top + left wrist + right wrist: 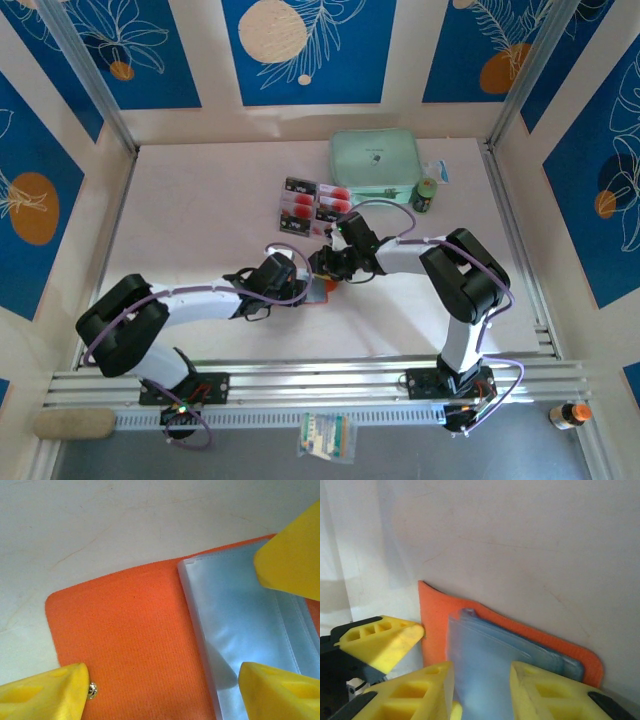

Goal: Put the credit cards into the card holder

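The orange card holder (pixel 320 292) lies open on the table between both grippers. In the left wrist view its orange cover (pixel 135 630) is flat, with the clear sleeves (pixel 240 615) to the right. My left gripper (pixel 165 687) is open and spans the holder, one finger by the snap stud (pixel 91 690) and the other on the sleeves. My right gripper (pixel 482 690) is open with the sleeves (pixel 490 655) rising between its fingers. One right finger (pixel 295 555) shows above the sleeves. Several credit cards (pixel 318 205) with red dots lie farther back.
A mint-green case (pixel 375 165) lies at the back right, with a small dark bottle (pixel 427 195) beside it. The left gripper (pixel 303 287) and right gripper (pixel 328 268) are nearly touching over the holder. The left finger (pixel 380 640) sits at the holder's edge.
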Robot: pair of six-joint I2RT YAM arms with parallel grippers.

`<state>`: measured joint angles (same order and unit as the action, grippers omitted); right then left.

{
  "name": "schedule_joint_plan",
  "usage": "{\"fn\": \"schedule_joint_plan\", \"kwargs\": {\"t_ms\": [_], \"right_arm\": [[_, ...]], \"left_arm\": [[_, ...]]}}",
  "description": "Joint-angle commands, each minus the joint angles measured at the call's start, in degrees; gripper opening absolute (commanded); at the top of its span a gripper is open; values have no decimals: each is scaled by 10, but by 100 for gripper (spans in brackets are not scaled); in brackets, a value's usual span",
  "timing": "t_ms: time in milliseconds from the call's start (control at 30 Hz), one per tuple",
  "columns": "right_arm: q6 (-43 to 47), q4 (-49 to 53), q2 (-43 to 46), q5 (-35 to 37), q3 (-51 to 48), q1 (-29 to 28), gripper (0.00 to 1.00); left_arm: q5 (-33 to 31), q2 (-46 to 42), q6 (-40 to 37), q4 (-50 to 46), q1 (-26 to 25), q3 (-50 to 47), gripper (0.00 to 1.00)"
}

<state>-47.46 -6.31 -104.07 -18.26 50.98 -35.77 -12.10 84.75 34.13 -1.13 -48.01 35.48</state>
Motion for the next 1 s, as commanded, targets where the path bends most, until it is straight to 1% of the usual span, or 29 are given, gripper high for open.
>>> {"fn": "schedule_joint_plan", "kwargs": {"t_ms": [0,100,200,333,500,600,733,867,967], "right_arm": [[-14,-9,1,-29,-1,2,34],[-16,-8,5,-32,1,2,33],[-14,-6,9,-33,1,2,32],[-3,11,25,-24,1,3,31],[36,66,48,14,9,4,27],[64,104,51,40,17,5,20],[87,129,43,60,20,5,8],[98,132,28,62,24,6,2],[101,131,13,57,28,5,0]], "left_arm": [[-5,-17,3,-13,1,-8,81],[-11,-19,3,-17,1,-8,86],[-15,-18,4,-19,1,-8,88],[-16,-12,3,-23,0,-6,86],[-14,-10,5,-18,1,-8,84],[-13,-11,4,-17,1,-7,84],[-13,-11,3,-18,1,-6,84],[-16,-13,3,-18,1,-6,87],[-18,-16,3,-19,1,-6,89]]}}
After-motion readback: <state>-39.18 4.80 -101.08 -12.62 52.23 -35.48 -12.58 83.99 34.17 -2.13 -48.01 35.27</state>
